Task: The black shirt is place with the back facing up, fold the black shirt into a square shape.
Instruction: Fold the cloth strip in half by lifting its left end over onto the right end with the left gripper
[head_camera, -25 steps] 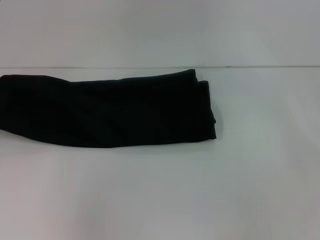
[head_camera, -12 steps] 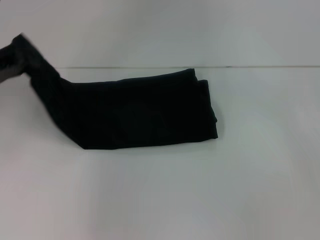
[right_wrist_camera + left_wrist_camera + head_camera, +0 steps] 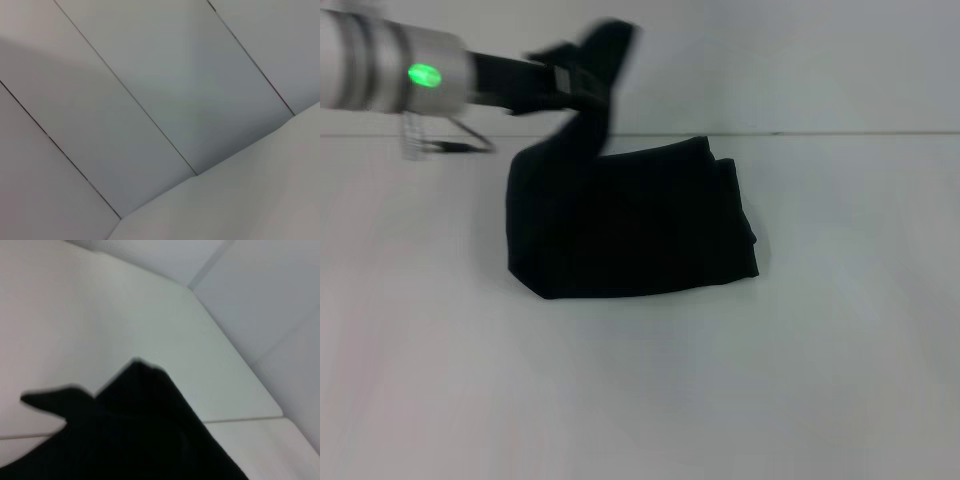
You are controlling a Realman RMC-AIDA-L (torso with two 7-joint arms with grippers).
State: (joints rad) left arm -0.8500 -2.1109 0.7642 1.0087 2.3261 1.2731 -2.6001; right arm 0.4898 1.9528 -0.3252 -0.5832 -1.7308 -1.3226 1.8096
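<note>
The black shirt (image 3: 640,225) lies on the white table (image 3: 720,390), toward the table's far edge and a little left of its middle in the head view. Most of it rests flat as a folded, roughly rectangular bundle with layered edges showing along its right side. Its left end is raised off the surface: a strip of fabric climbs from the bundle's far left corner up to the left gripper (image 3: 582,78), which hangs above the table just beyond that corner. The gripper is clamped on the lifted end of the shirt, and a flap of cloth sticks out past it to the right. The silver forearm behind it reaches in from the upper left, with a green light (image 3: 421,75) glowing on it.

In the left wrist view the dark cloth (image 3: 140,435) fills the near part of the picture, with the pale table and the wall behind it.

The right gripper shows in no view; its wrist camera sees only the pale wall panels (image 3: 150,90) and a table corner
</note>
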